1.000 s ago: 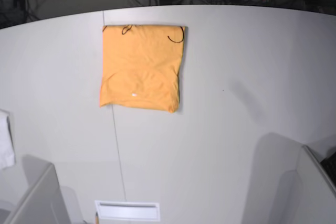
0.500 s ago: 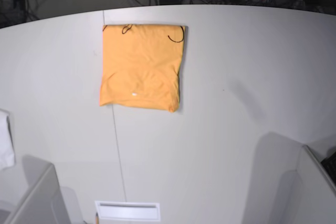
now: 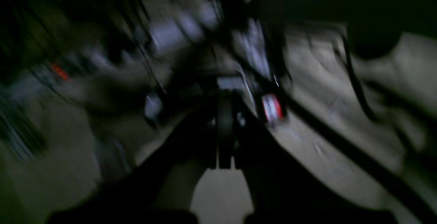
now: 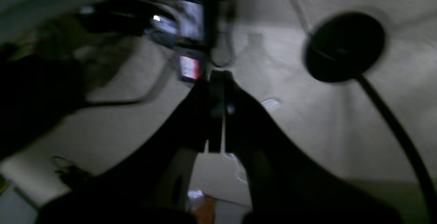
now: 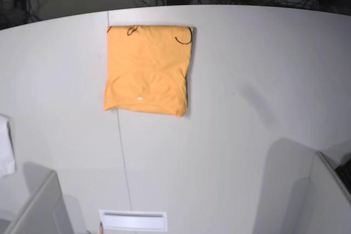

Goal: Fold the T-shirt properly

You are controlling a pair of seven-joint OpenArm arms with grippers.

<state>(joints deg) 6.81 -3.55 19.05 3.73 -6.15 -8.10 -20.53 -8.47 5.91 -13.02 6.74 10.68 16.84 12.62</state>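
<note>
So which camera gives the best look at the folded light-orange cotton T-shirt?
The base view: the folded light-orange cotton T-shirt lies whole and sharp on the white table. Both wrist views are dark, blurred and show no shirt.

Both grippers, left [image 3: 225,128] and right [image 4: 216,114], seemingly have closed jaws.

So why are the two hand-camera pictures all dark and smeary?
Left wrist view: dim, streaked with motion blur, nothing sharp. Right wrist view: dark too, slightly clearer, with a round black disc. Base view: bright and sharp on the folded light-orange cotton T-shirt; grey shadows darken the near corners.
</note>
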